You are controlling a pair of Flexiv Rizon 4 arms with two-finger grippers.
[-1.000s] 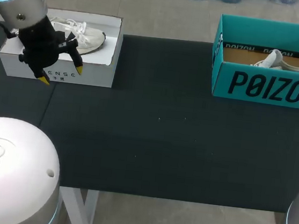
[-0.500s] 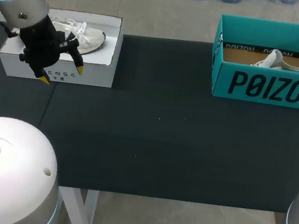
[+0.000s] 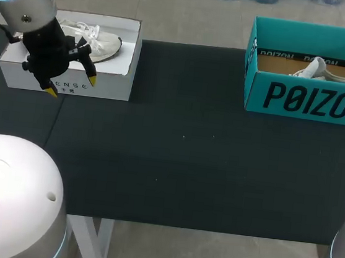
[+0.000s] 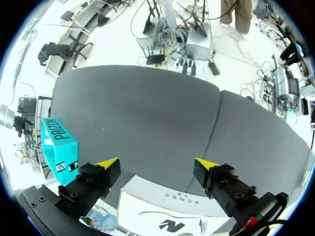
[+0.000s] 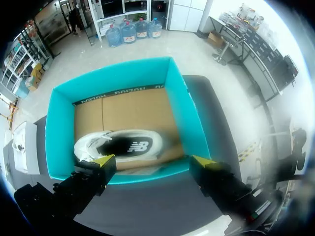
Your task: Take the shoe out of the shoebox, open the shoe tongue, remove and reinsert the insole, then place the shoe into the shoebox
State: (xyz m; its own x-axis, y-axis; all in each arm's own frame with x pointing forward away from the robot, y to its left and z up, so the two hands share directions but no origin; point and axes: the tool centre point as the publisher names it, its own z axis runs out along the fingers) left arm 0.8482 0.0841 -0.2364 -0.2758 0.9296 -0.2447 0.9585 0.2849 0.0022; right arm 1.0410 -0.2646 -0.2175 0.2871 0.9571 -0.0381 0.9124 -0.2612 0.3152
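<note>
Hovering wide open and empty, right gripper (image 5: 152, 160), white shoe (image 5: 123, 145) just under its fingers inside the teal shoebox (image 5: 184, 118), left gripper (image 4: 157, 163) likewise spread and empty, white shoebox (image 4: 147, 191) beneath it, second shoe (image 4: 167, 222) inside, dark mat (image 4: 147, 108) stretching ahead.

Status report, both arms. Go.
Left pincer open, over white shoebox front edge; white sneaker inside. Right pincer open, above teal shoebox; white shoe inside. No lids in the way.
</note>
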